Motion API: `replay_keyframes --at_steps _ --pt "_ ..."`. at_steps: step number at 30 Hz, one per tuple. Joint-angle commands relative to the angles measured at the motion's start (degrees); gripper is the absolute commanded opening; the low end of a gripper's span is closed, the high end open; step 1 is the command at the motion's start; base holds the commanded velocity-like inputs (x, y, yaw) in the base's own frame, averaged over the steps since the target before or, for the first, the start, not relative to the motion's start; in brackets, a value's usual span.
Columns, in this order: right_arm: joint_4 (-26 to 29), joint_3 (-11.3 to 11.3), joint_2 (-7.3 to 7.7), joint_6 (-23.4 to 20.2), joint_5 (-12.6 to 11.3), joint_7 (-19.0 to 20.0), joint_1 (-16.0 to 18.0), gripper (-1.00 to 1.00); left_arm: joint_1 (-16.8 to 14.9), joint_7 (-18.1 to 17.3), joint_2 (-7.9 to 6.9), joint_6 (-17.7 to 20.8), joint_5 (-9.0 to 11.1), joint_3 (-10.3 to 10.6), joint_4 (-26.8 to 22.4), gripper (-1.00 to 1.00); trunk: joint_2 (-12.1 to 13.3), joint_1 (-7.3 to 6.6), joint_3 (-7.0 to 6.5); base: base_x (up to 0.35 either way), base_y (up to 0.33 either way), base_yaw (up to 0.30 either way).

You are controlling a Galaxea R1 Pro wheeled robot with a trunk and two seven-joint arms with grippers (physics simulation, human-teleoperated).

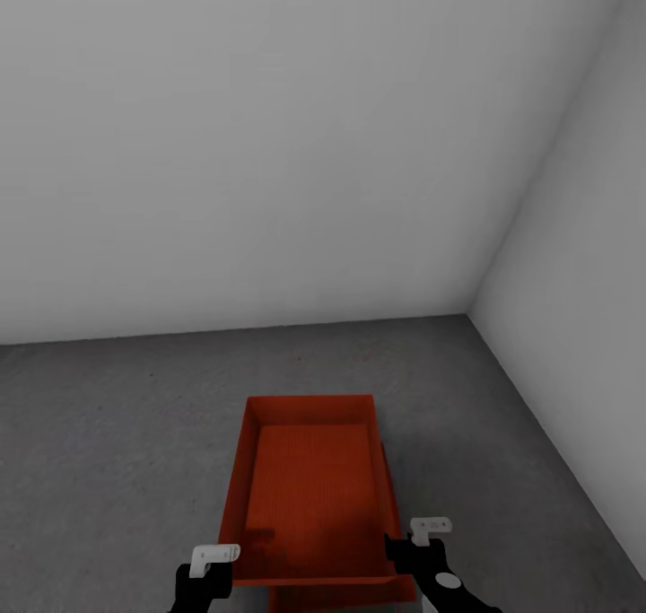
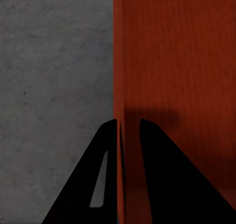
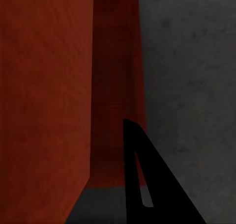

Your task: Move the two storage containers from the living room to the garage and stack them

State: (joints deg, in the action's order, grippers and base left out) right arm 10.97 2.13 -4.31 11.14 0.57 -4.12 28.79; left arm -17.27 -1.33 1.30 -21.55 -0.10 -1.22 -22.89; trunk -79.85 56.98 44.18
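Observation:
One orange-red storage container (image 1: 309,496) hangs low over the garage's dark concrete floor (image 1: 108,433), open top up and ribbed bottom showing. My left gripper (image 1: 218,566) is shut on its near-left wall; the left wrist view has the thin wall (image 2: 120,76) pinched between both black fingers (image 2: 105,150). At the near-right rim my right gripper (image 1: 405,548) is shut on the wall, with one finger (image 3: 142,184) showing outside it. A second container (image 1: 345,597) lies just beneath, its edge peeking out at the near and right sides.
A pale grey wall (image 1: 269,146) rises a short way beyond the containers. It meets a second wall (image 1: 583,281) in a corner at the right. Bare concrete spreads to the left and ahead.

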Motion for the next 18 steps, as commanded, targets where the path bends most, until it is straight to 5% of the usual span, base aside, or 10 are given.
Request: replay_keyframes --at_steps 1,18 --pt "-0.07 -0.37 0.89 0.20 -0.04 -0.62 0.04 -1.00 -0.04 0.45 -0.02 -0.16 0.45 -0.98 -0.08 -1.00 -0.02 0.00 0.07 0.000 0.000 0.000" --pt "-0.07 -0.37 0.89 0.20 -0.05 -0.62 0.04 -1.00 -0.04 0.45 -0.02 -0.16 0.45 -0.98 -0.06 -1.00 -0.02 0.00 0.90 0.000 0.000 -0.016"
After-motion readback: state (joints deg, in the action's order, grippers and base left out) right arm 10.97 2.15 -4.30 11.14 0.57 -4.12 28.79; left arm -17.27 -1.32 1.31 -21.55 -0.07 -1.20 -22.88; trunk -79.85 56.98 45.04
